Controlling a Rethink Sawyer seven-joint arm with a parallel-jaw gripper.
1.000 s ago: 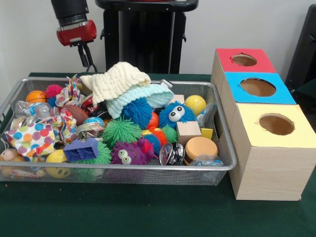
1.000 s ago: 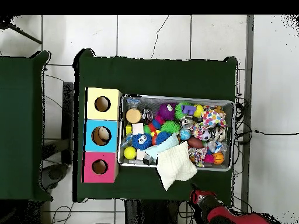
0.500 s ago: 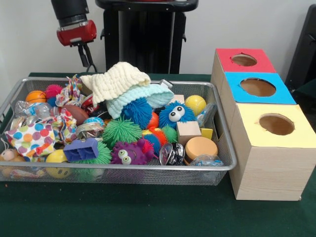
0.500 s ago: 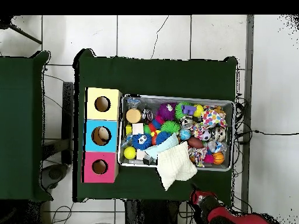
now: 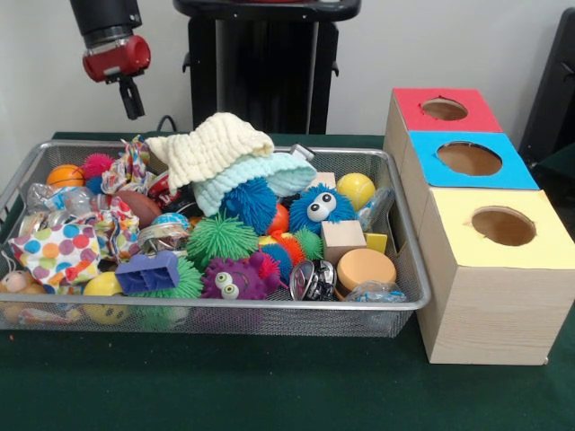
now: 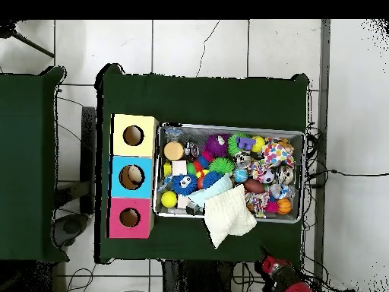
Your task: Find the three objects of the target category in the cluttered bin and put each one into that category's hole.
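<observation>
The silver wire-mesh bin (image 5: pixel 225 306) stands on the green table, full of toys; it also shows in the overhead view (image 6: pixel 228 127). On top lie a cream knitted cloth (image 5: pixel 211 144) over a light blue one (image 5: pixel 269 171). Below are a blue spiky ball with eyes (image 5: pixel 314 208), a green spiky ball (image 5: pixel 220 238), a purple spiky toy with eyes (image 5: pixel 229 278), a yellow ball (image 5: pixel 356 189), a wooden cube (image 5: pixel 342 240) and an orange disc (image 5: pixel 364 268). My gripper (image 5: pixel 132 106) hangs shut and empty beyond the bin's far side, apart from everything. In the overhead view its fingers are just inside the table's edge.
Three wooden boxes with round holes stand in a row to the right of the bin: red top (image 5: pixel 467 121), blue top (image 5: pixel 512 175), yellow top (image 5: pixel 548 242). A polka-dot cloth (image 5: pixel 58 251) and a small orange ball (image 5: pixel 65 175) lie at the bin's left end.
My gripper has drawn to the left in the front view, away from the bin. The bin's contents have not moved.
</observation>
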